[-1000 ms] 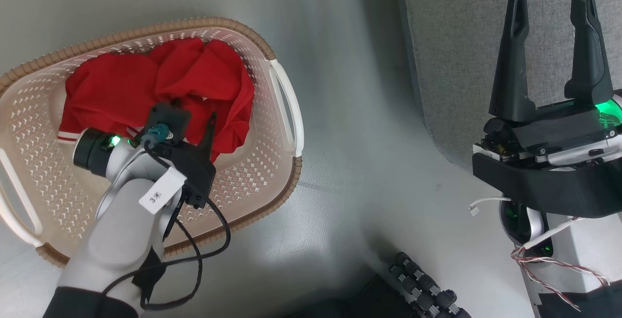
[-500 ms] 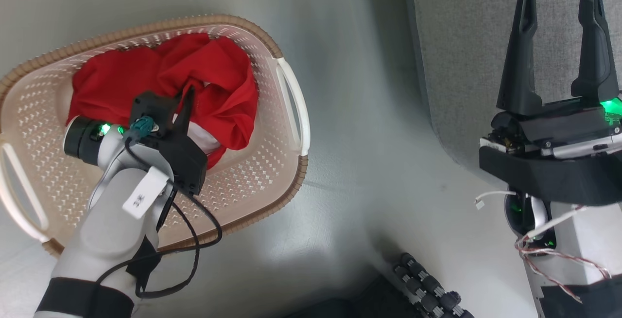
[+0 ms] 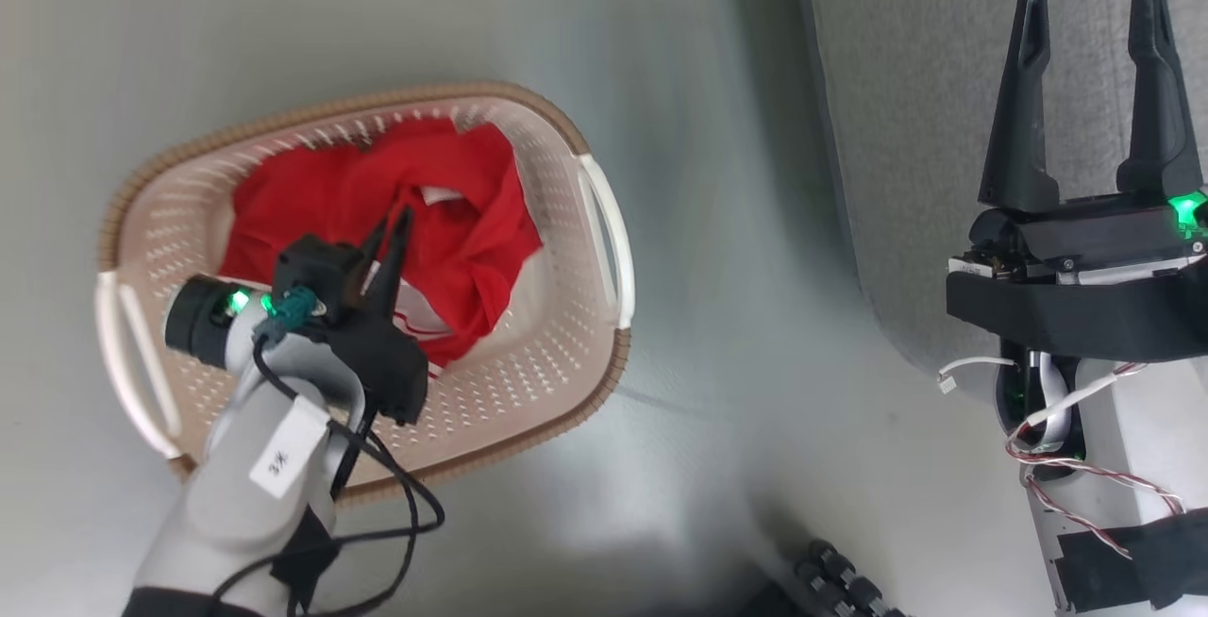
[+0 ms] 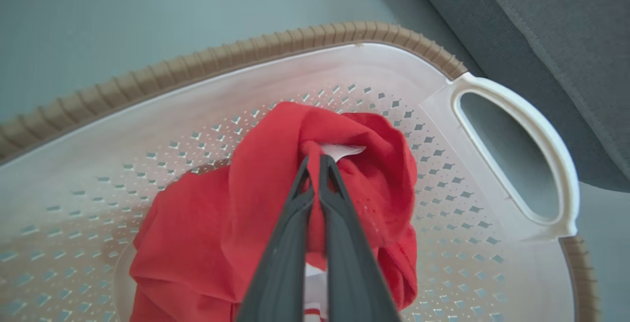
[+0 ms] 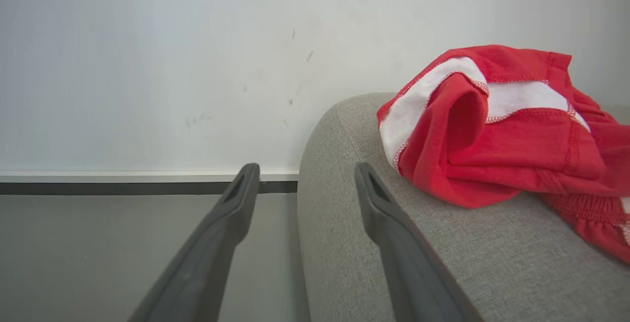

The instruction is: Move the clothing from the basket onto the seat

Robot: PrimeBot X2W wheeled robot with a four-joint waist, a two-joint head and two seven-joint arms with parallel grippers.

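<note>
left hand (image 4: 315, 159) clamped on clothing (image 4: 266, 199) in basket (image 4: 197, 66); lift high so trailing fabric clears it before swinging to seat (image 3: 906, 79). right hand (image 3: 1090, 4) spread, holding nothing.

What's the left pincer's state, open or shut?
Shut on the clothing. In the left wrist view the left pincer has its fingers closed at the tips, pinching a red fold in the basket.

Grey arms (image 3: 236, 504) w/ blk cables (image 3: 415, 494), white tag (image 3: 288, 444), green LEDs (image 3: 236, 300), dark gripper fingers (image 3: 1024, 108).
</note>
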